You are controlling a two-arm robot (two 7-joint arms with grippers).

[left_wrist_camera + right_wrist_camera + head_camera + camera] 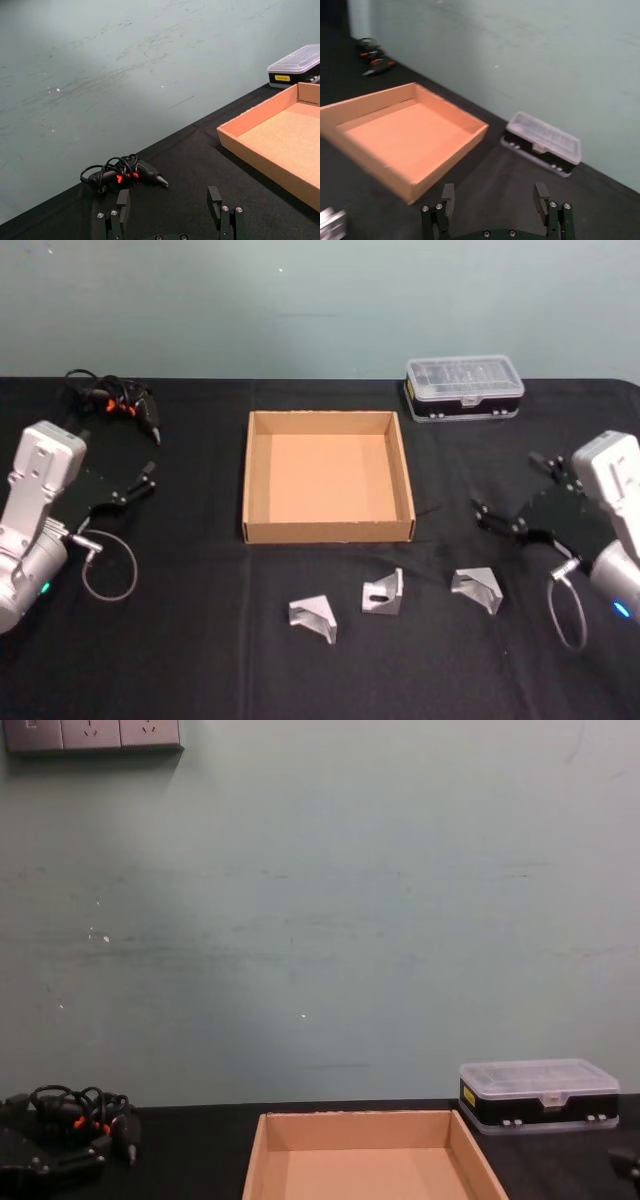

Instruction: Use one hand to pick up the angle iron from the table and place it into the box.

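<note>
Looking down in the head view, three metal pieces lie in a row on the black worktop (200, 660), near the front wall of the box (328, 531) but not touching it: the left angle iron (314, 618), the middle angle iron (384, 593) and the right angle iron (477, 589). The left gripper (135, 486) hangs at the worktop's left side and the right gripper (507, 483) at its right side. Both have their fingers spread apart, hold nothing and are well clear of the irons. A plastic case (464, 387) sits behind the box's right corner, and a corded tool (115, 402) lies at the far left.

In the left wrist view, the left gripper (169, 200) is parted above bare cloth, between the corded tool (125, 172) and the box (280, 135).

In the right wrist view, the right gripper (494, 197) is likewise parted, facing the box (405, 135) and the plastic case (542, 145).

In the chest view, the box (370, 1160) stands in the centre, with the plastic case (537, 1095) on the right, the corded tool (70, 1120) on the left and wall sockets (90, 732) above.
</note>
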